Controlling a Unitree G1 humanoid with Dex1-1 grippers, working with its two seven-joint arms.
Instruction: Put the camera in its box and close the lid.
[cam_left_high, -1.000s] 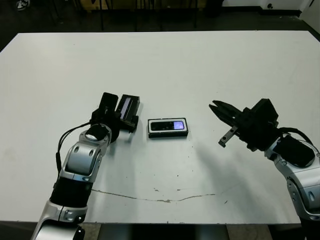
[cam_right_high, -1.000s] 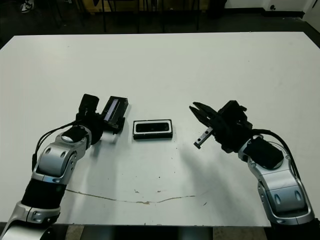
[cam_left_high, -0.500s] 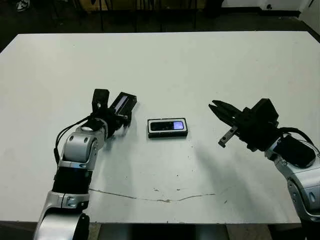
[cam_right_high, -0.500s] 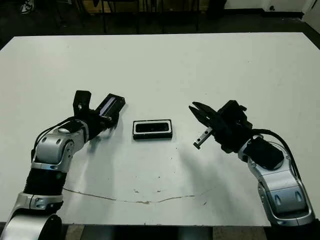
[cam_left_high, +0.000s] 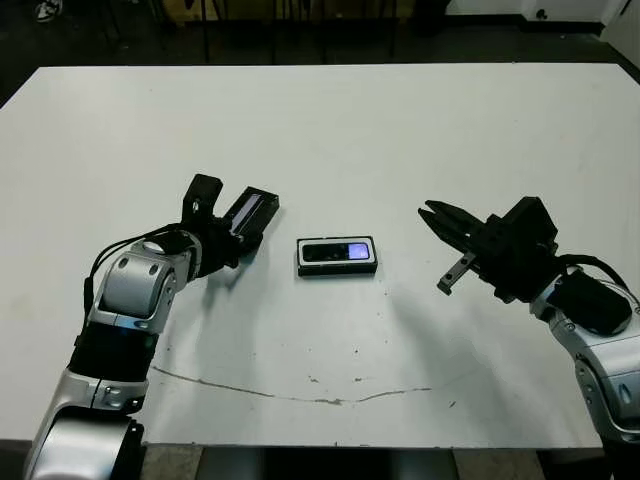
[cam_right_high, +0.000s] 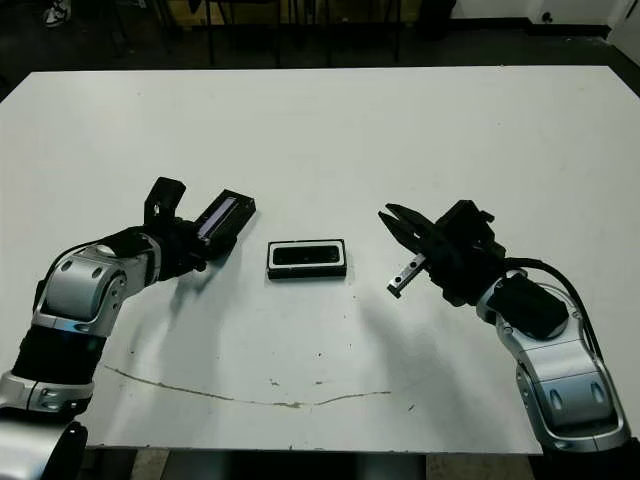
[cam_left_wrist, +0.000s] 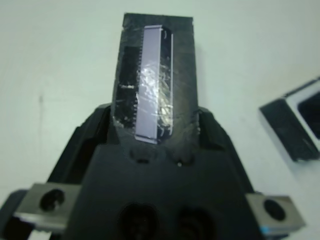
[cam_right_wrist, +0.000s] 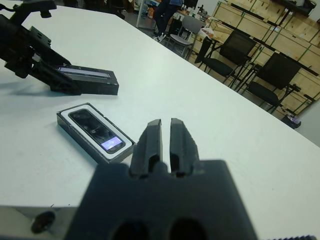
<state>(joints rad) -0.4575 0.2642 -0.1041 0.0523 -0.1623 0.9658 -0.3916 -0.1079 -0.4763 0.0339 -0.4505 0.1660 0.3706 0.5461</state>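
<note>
The left gripper (cam_left_wrist: 155, 132) has the lid (cam_left_high: 250, 213) clamped at one short end, one finger on each long edge, so the flat black cover juts out past the fingertips with its pale bluish-grey strip facing up. From here the lid looks flat on the table, and it sits just to the left of the box (cam_left_high: 336, 256).

The box rests flat on the white table (cam_left_high: 330, 130), and the camera (cam_left_high: 335, 251) lies inside the white lining, its small bluish window showing at one end. So the remaining job, as I judge it, is only the closing.

The lid looks thin, stiff and light, with smooth sides that could slip or pivot in a pinch so near one end. A hold nearer the middle of the long edges would keep it level when it is lowered squarely over the tray.

The right gripper (cam_right_wrist: 165, 140) hovers off to the right, well apart, its fingers pressed nearly together and holding nothing.
</note>
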